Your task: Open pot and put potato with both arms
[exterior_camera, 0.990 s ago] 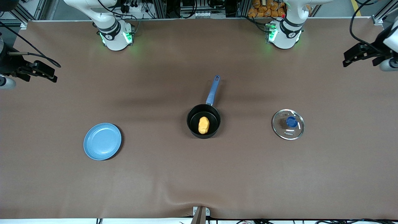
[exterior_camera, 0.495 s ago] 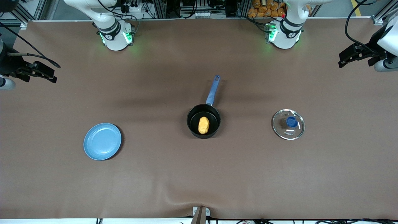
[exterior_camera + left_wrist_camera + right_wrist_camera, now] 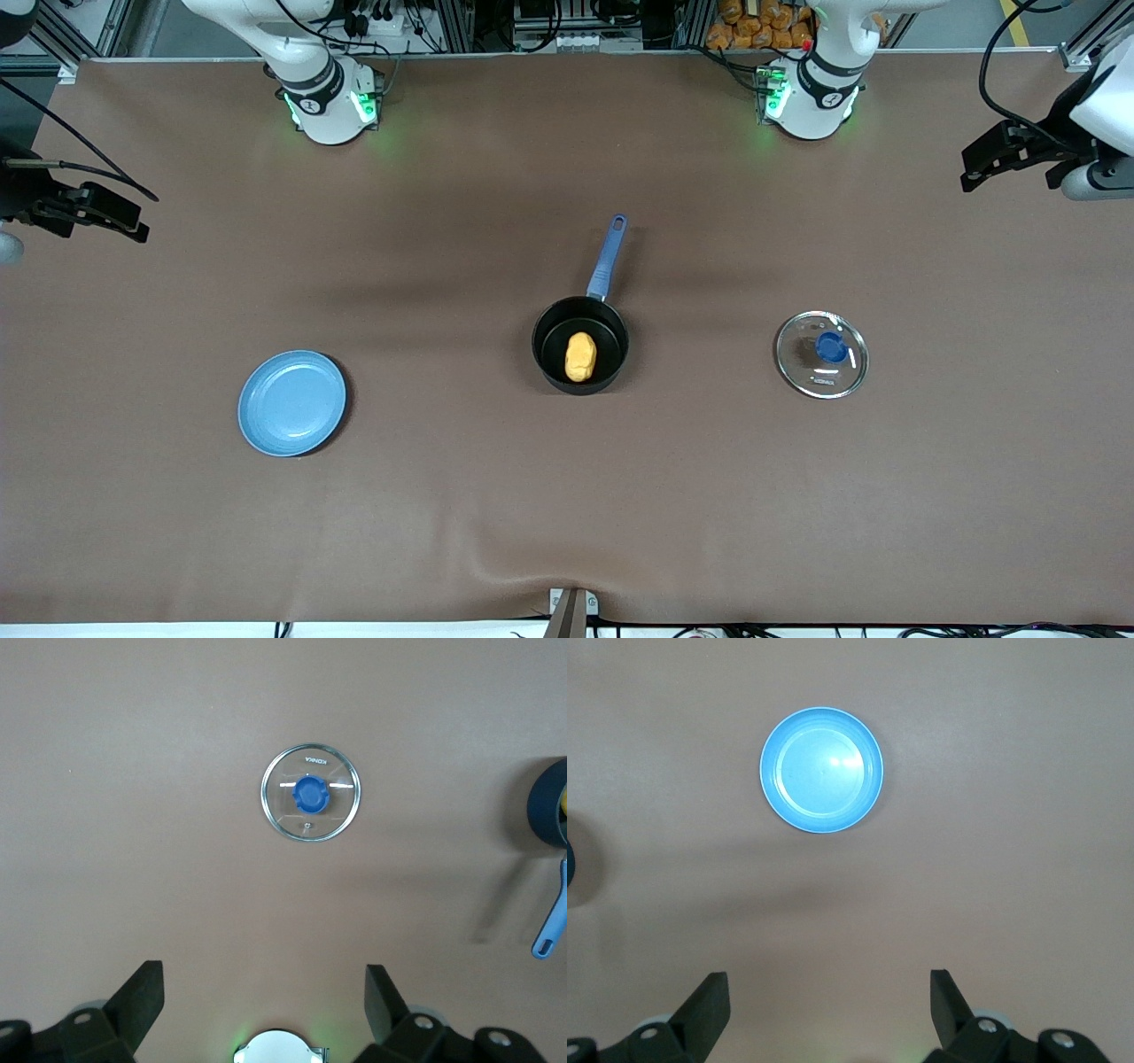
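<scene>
One pot [image 3: 580, 346] sits at frame centre, uncovered, one potato [image 3: 580, 356] lying inside it. One glass lid [image 3: 821, 354] rests at centre-right, one blue plate [image 3: 292, 402] at lower-left, each with wide bare table [image 3: 567, 496] all round. Left gripper [image 3: 979, 168] hangs spread and empty at the upper-right edge; right gripper [image 3: 111, 213] hangs spread and empty at the upper-left edge.

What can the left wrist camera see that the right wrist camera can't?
Only the left wrist view shows the glass lid lying flat, and the pot's blue handle. Only the right wrist view shows the blue plate, with nothing on it. Both show the brown table, a dark edge of the pot, and their own open hand: the left hand and the right hand.
</scene>
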### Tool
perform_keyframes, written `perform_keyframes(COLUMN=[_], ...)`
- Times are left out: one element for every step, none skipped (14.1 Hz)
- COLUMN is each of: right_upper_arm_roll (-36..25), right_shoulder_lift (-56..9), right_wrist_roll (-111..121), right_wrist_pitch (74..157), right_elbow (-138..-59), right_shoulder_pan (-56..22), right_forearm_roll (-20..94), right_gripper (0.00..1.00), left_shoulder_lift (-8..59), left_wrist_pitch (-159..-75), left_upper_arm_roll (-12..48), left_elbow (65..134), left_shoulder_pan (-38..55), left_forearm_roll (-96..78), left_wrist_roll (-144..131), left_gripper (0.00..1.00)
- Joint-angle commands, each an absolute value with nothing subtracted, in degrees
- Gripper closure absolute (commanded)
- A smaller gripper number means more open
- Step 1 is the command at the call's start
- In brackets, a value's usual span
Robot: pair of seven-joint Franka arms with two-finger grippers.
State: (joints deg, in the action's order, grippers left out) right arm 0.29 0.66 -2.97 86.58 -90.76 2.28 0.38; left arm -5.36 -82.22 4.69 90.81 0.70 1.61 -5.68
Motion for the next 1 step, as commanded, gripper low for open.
perform_keyframes(right_upper_arm_roll=[1.2], right_shoulder_lift=[0.6], right_wrist_roll=[-1.9], right_wrist_pitch=[86.2], right_elbow=[-89.2], right_shoulder_pan=[3.7], right_forearm_roll=[1.0], right_gripper=[0.00], left_shoulder_lift=[-6.3], left_wrist_pitch=[-82.4], left_upper_arm_roll=[5.3], left_elbow=[90.7], left_shoulder_pan=[0.3], left_forearm_roll=[2.2], left_wrist_roll=[-6.2], left_gripper=[0.00])
